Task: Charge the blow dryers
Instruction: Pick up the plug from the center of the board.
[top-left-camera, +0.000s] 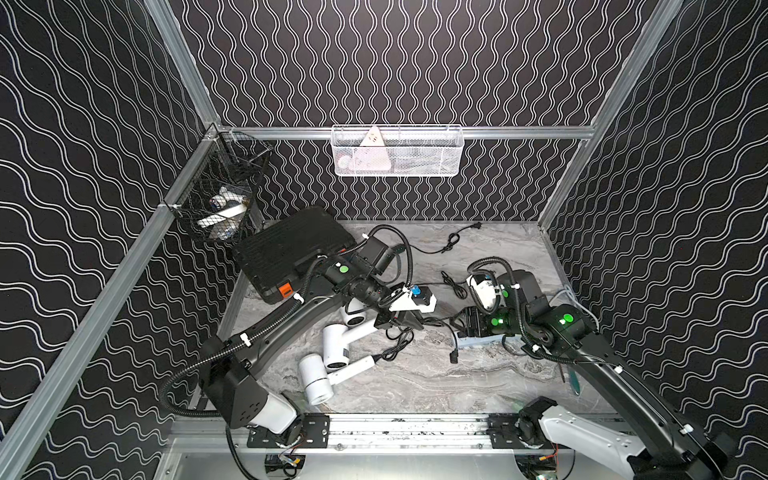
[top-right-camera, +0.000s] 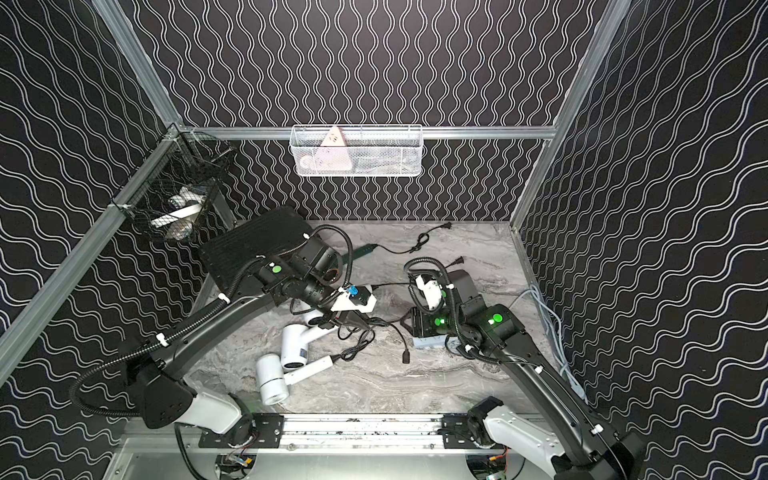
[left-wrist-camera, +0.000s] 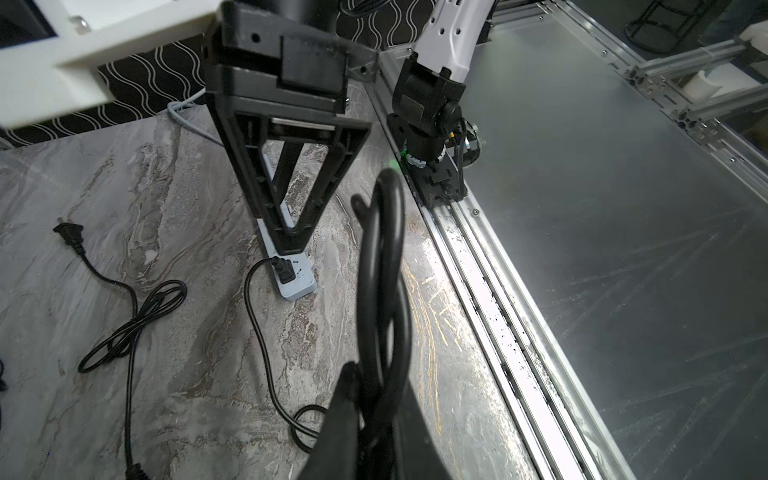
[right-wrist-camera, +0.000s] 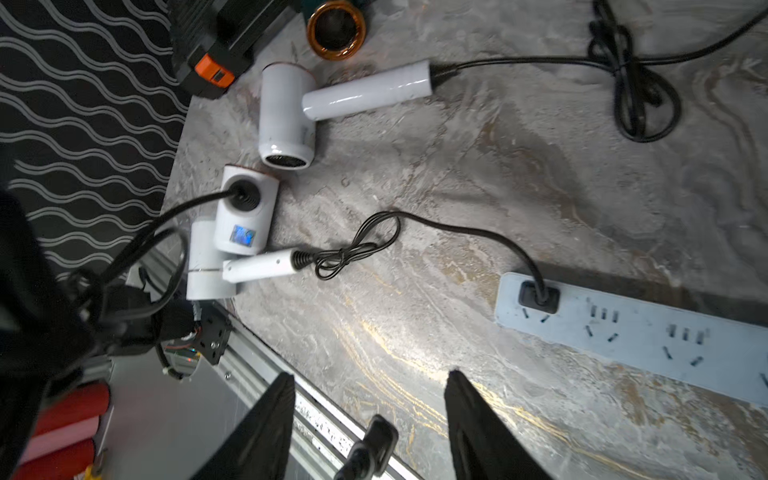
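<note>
Pinching a dryer cord (left-wrist-camera: 382, 266) in our left gripper (left-wrist-camera: 370, 386), we hover the right gripper (right-wrist-camera: 370, 374), spread, over the power strip (right-wrist-camera: 644, 345) to take its plug (top-left-camera: 454, 357).

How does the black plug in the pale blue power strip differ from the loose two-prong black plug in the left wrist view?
The seated black plug stands in the end socket of the pale blue power strip; the loose black plug lies flat on the grey marble table. The seated plug's prongs are hidden; the loose plug's two prongs show. Both trail thin black cords.
</note>
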